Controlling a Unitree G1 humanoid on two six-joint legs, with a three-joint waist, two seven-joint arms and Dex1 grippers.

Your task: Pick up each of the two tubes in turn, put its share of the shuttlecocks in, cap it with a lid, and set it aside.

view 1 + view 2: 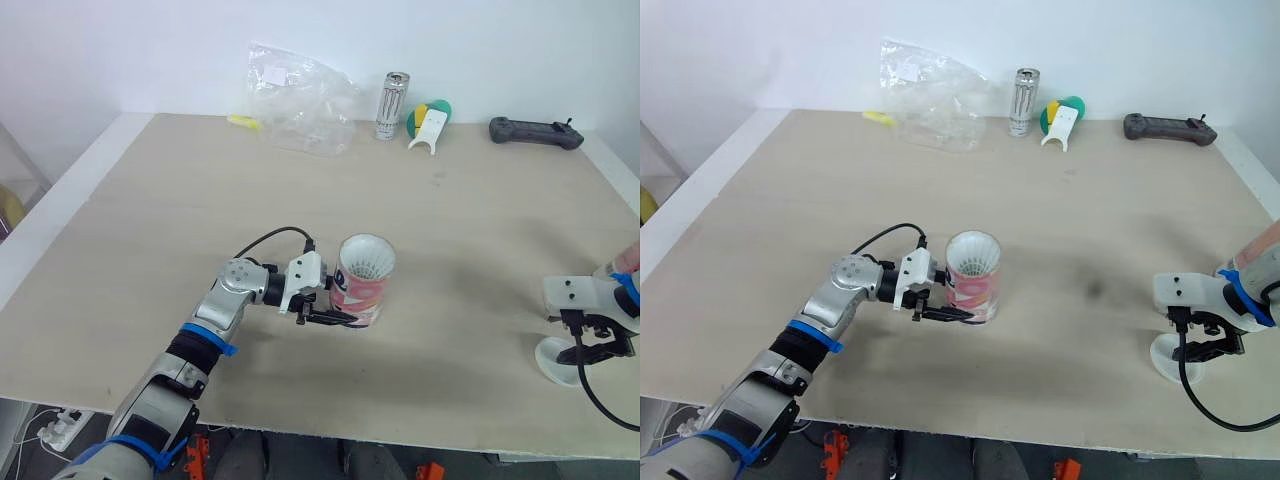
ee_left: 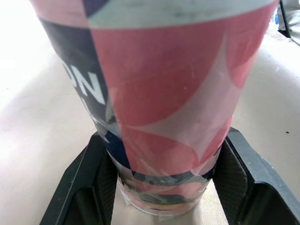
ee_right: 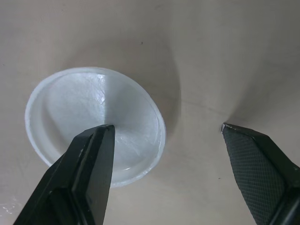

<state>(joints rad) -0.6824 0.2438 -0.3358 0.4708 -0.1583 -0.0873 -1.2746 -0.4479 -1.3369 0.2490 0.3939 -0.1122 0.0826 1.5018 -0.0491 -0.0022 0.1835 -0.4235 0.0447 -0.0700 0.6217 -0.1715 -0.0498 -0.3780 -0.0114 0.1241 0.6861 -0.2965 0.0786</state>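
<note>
A pink, white and dark blue tube [image 1: 362, 285] stands upright in the middle of the table [image 1: 150, 230]. White shuttlecock feathers [image 1: 366, 256] show in its open top. My left gripper [image 1: 335, 317] is shut on the tube's lower part, its fingers [image 2: 84, 183] pressed against both sides of the tube [image 2: 159, 93]. Near the table's front right edge lies a white round lid [image 3: 93, 124], open side up. My right gripper [image 3: 164, 159] hovers open just above it, one finger over the lid's rim and the other beside it over bare table. In the head view the right gripper [image 1: 600, 350] is over that lid [image 1: 555, 362].
Along the back of the table lie a crumpled clear plastic bag [image 1: 300, 95], a small yellow object [image 1: 243, 122], a metal can [image 1: 393, 105], a green, yellow and white item [image 1: 430, 125] and a black controller [image 1: 535, 131]. The lid is close to the front edge.
</note>
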